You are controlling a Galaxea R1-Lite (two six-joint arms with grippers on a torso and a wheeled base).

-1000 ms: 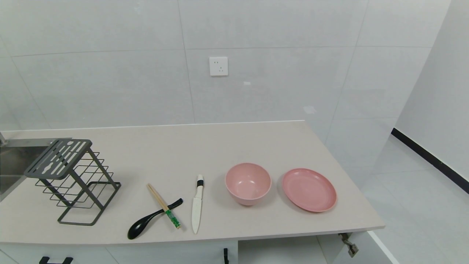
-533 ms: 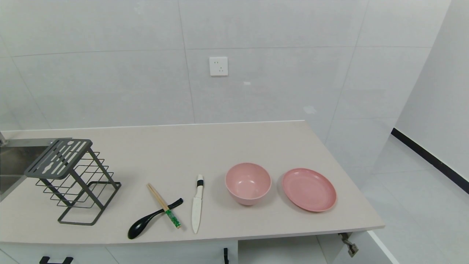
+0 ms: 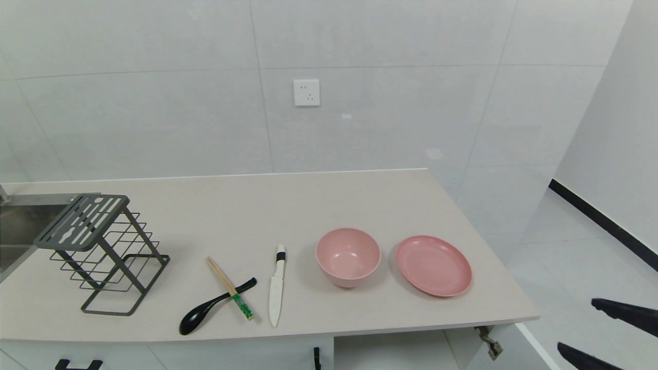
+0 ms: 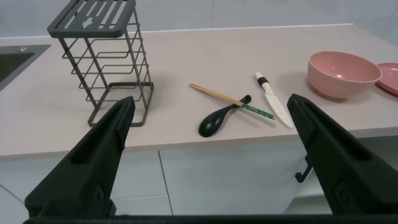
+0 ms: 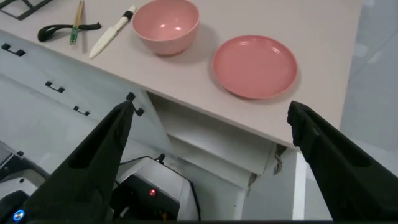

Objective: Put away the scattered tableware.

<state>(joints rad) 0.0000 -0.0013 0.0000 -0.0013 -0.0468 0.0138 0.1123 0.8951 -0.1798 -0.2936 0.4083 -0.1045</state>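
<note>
On the beige counter (image 3: 308,205) lie a pink bowl (image 3: 348,256), a pink plate (image 3: 433,265), a white knife (image 3: 277,285), chopsticks (image 3: 229,288) and a black spoon (image 3: 211,307) crossed under them. A grey wire rack (image 3: 97,246) stands at the left. My right gripper (image 3: 577,326) hangs open and empty beyond the counter's right front corner, above counter height. In the right wrist view this gripper (image 5: 210,107) is in front of the plate (image 5: 255,65) and bowl (image 5: 165,25). My left gripper (image 4: 210,102) is open and empty, in front of the counter edge, facing the spoon (image 4: 217,119) and rack (image 4: 102,56).
A steel sink (image 3: 15,226) is sunk into the counter at the far left. Under the counter's right end a cabinet stands open, its hinge (image 3: 488,345) showing. Drawer handles (image 5: 55,87) line the cabinet fronts. A wall socket (image 3: 306,92) sits above the counter.
The right gripper's two fingers have come into the head view at the lower right. Nothing on the counter has moved.
</note>
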